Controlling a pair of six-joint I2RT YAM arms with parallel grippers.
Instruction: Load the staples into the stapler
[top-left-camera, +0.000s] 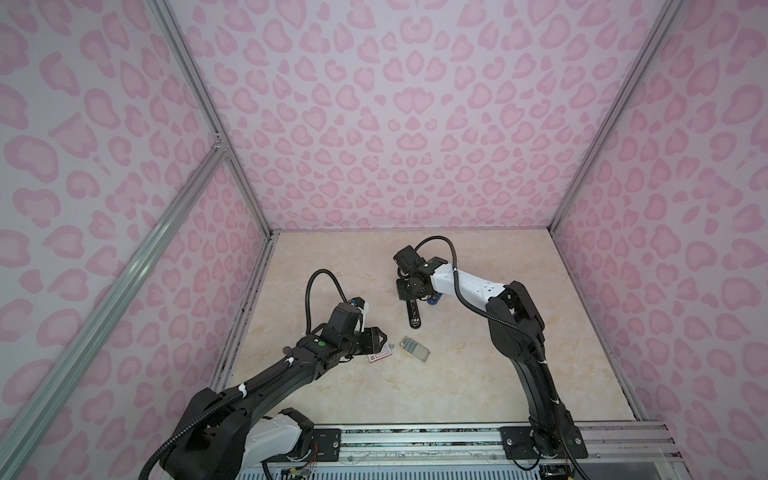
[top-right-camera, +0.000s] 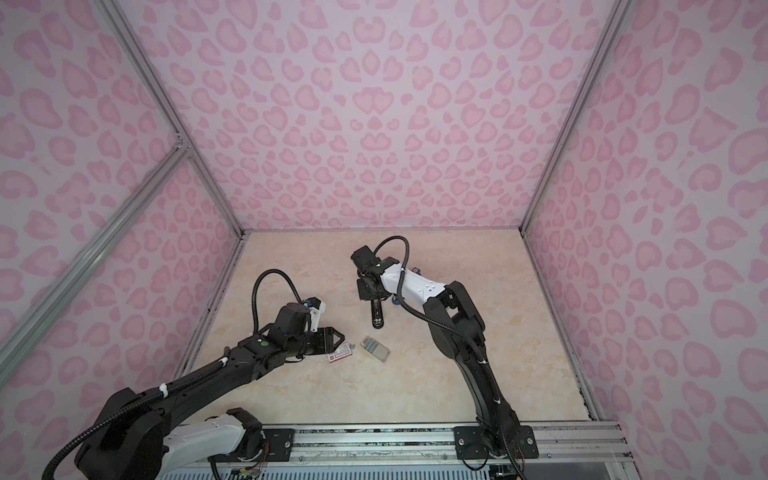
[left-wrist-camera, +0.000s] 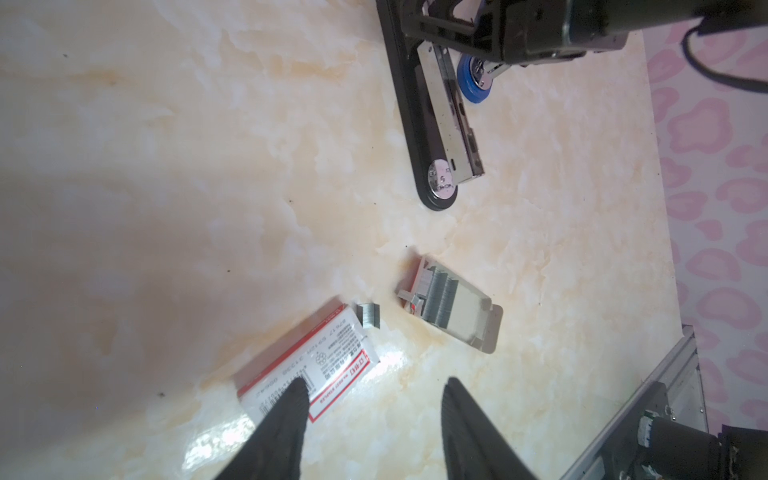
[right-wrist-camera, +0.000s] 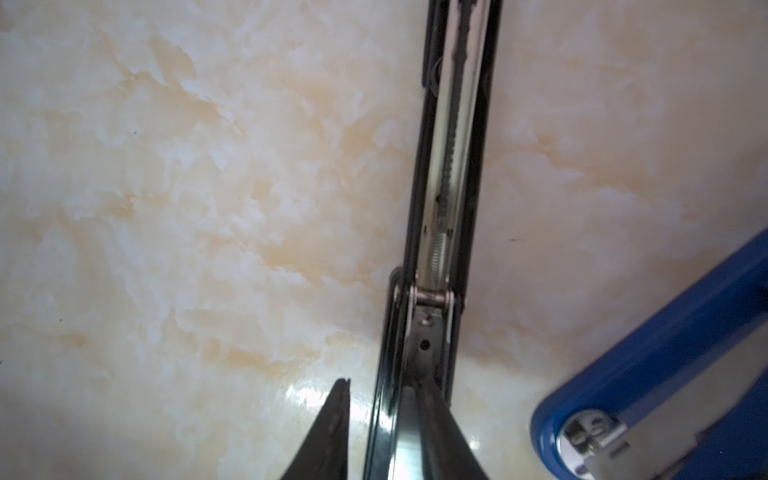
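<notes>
The stapler (top-left-camera: 412, 316) (top-right-camera: 376, 318) lies opened flat mid-table, its metal magazine (left-wrist-camera: 461, 124) (right-wrist-camera: 453, 145) exposed and its black cover (left-wrist-camera: 471, 83) (right-wrist-camera: 648, 353) swung back. My right gripper (right-wrist-camera: 386, 382) stands open astride the stapler's rear end. A silvery strip (right-wrist-camera: 409, 436) lies against one finger, and table shows beside the other. More staples (left-wrist-camera: 440, 297) (top-left-camera: 409, 344) sit in a grey tray (left-wrist-camera: 478, 324), and a small loose piece (left-wrist-camera: 368, 316) lies beside it. My left gripper (left-wrist-camera: 374, 381) (top-left-camera: 376, 338) hangs open and empty, one finger over the white box sleeve (left-wrist-camera: 316, 365) (top-right-camera: 340, 354).
Pink patterned walls close in the marble-look table on three sides. An aluminium rail (top-left-camera: 415, 440) (left-wrist-camera: 665, 395) carrying both arm bases runs along the front edge. The tray and sleeve lie between the two arms, in front of the stapler.
</notes>
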